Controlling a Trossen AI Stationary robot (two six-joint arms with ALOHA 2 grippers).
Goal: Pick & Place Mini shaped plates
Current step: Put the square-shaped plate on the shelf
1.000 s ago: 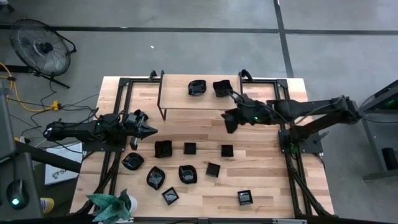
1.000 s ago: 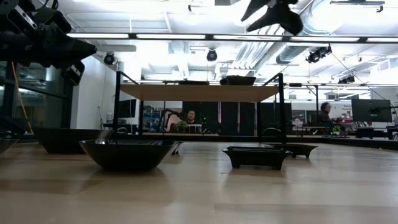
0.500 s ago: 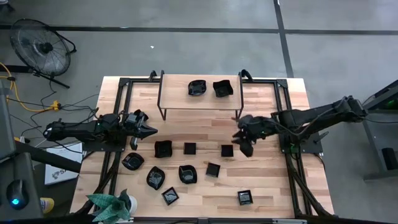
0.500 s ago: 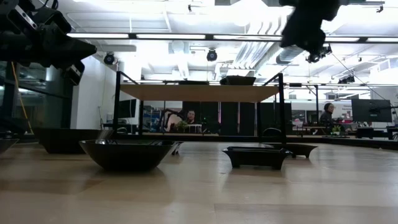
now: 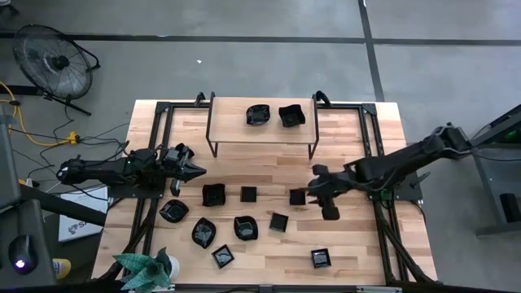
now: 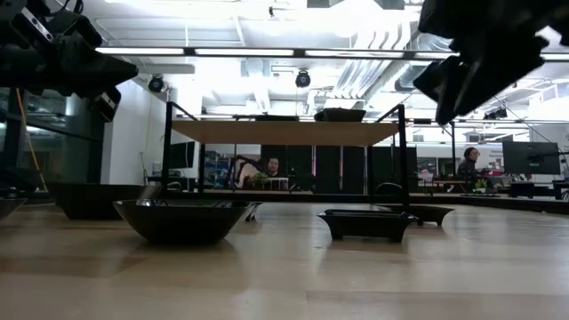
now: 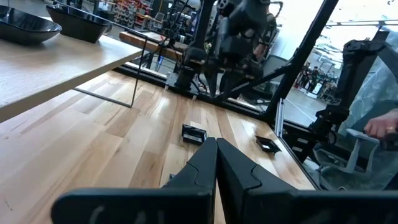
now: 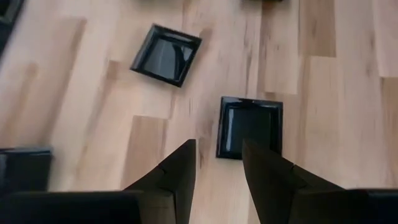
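Several small glossy black plates lie flat on the wooden table: square ones and rounder or wavy ones. Two more plates sit on top of the raised shelf. My right gripper hovers open above the middle of the table, pointing down. In the right wrist view its fingers stand just short of a square plate, touching nothing. My left gripper waits shut above the table's left side.
A green plant stands at the near left corner. The shelf's thin metal legs rise at the far middle. More plates lie near the front edge. Bare wood shows on the table's right side.
My right gripper has moved from just below the shelf toward the table's near edge and slightly right, coming over the square plates in the middle of the table. No plate has shifted.
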